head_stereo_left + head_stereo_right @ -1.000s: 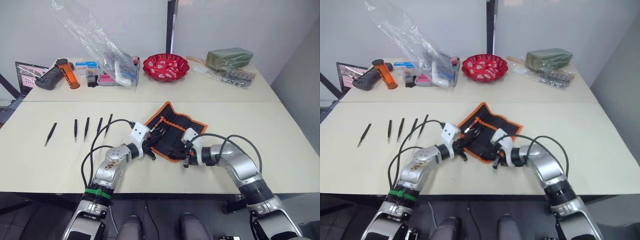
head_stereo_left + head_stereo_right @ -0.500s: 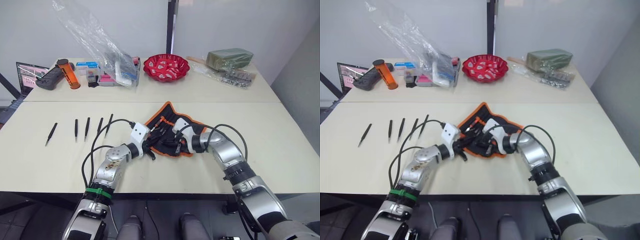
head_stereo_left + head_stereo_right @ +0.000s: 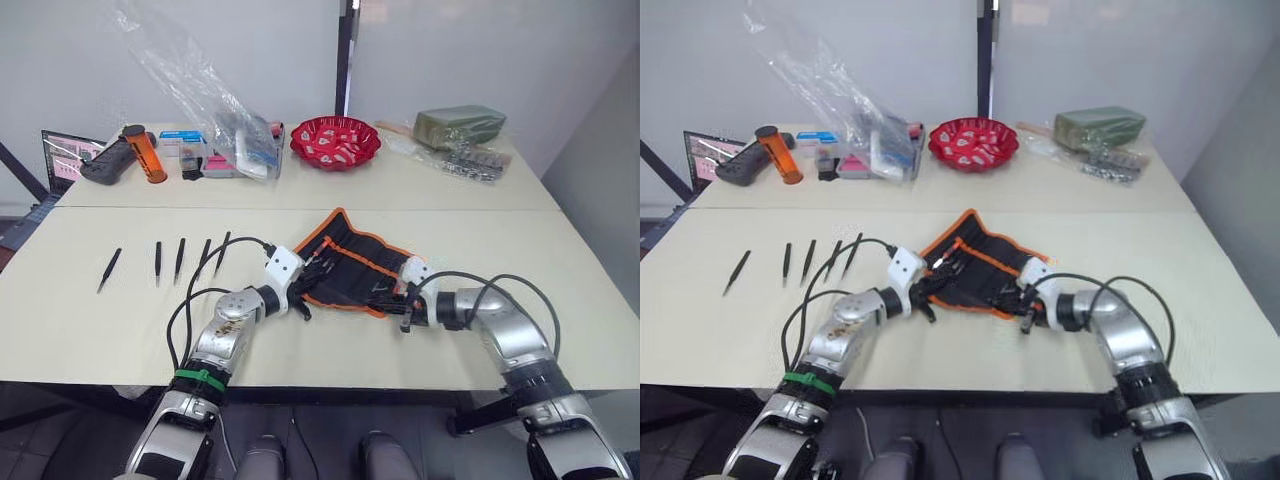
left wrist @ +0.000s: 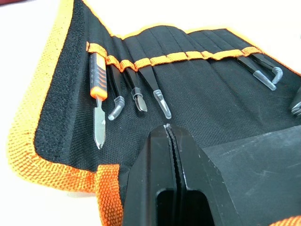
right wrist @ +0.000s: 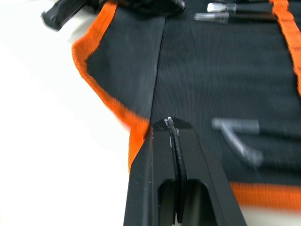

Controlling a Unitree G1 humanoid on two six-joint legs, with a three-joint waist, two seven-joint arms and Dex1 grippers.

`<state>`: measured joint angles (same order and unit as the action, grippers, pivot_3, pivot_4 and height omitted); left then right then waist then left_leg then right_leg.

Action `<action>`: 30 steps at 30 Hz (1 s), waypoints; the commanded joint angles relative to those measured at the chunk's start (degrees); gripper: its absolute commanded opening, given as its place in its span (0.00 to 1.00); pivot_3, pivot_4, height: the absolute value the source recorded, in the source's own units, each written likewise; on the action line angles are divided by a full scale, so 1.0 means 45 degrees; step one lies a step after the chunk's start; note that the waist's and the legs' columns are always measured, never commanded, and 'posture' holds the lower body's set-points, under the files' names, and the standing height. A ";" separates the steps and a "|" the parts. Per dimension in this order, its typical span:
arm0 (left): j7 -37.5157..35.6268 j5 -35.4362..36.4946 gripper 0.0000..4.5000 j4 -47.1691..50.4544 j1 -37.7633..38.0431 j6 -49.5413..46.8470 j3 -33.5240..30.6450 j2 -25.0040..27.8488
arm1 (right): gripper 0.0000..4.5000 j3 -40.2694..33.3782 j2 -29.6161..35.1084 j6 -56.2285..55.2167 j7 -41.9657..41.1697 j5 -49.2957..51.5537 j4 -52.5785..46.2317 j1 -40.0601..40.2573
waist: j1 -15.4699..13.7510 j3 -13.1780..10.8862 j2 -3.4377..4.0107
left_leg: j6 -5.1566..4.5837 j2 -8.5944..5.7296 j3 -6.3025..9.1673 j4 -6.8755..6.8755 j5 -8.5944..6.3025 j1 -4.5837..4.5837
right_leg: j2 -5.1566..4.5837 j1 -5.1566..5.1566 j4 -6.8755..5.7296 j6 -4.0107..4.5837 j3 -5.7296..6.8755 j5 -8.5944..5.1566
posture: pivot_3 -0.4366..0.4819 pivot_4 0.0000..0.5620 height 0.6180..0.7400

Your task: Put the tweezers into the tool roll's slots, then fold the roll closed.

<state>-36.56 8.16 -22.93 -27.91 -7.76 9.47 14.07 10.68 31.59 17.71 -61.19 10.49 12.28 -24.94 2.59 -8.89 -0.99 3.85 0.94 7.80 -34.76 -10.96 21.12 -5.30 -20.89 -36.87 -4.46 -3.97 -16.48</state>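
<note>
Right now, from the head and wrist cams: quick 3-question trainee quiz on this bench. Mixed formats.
1. True or false: the tool roll lies open on the near table.
2. How many tweezers lie loose in a row left of the roll? A) three B) five C) seven
3. Fill in: the left claw and right claw both have their fingers ____.

Key:
1. True. The inner face with its orange-edged slots shows, some already holding tools.
2. B, five.
3. Shut. Each wrist view shows its two fingers pressed together at the tip, over the roll's fabric.
</note>
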 commanded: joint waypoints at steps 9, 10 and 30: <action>0.0292 -0.1171 0.01 -0.0953 0.0219 0.0013 0.0317 0.0490 | 0.00 -0.0746 -0.0643 0.1392 0.0130 0.1284 -0.1347 -0.0773 | 0.0020 0.0012 0.0002 | 0.0001 -0.0001 0.0001 -0.0003 0.0000 0.0003 | 0.0000 0.0001 0.0007 -0.0001 -0.0001 -0.0001 | 0.48 0.27 1.00; 0.0298 -0.1171 0.01 -0.0967 0.0206 0.0031 0.0302 0.0505 | 0.00 -0.0708 -0.0815 0.1616 0.0135 0.1412 -0.1538 -0.0979 | 0.0034 0.0011 0.0005 | 0.0001 0.0000 0.0001 -0.0003 0.0000 0.0006 | 0.0000 -0.0008 0.0004 -0.0001 -0.0002 -0.0001 | 0.48 0.27 1.00; 0.0476 -0.0925 0.01 -0.1284 0.0030 -0.0630 -0.0019 0.0570 | 0.00 0.1701 -0.1516 -0.0905 0.0301 -0.1006 0.0538 0.0375 | 0.0009 0.0014 0.0011 | 0.0001 0.0002 -0.0001 0.0012 -0.0001 0.0028 | 0.0001 -0.0038 0.0008 -0.0003 -0.0002 -0.0002 | 0.48 0.27 1.00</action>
<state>-36.52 5.85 -23.61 -29.07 -6.41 10.69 15.31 16.08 23.19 13.96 -58.84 9.01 13.09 -25.92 2.63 -8.83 -0.94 3.86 0.94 7.79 -34.70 -10.96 21.24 -5.30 -21.05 -36.81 -4.47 -3.98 -16.49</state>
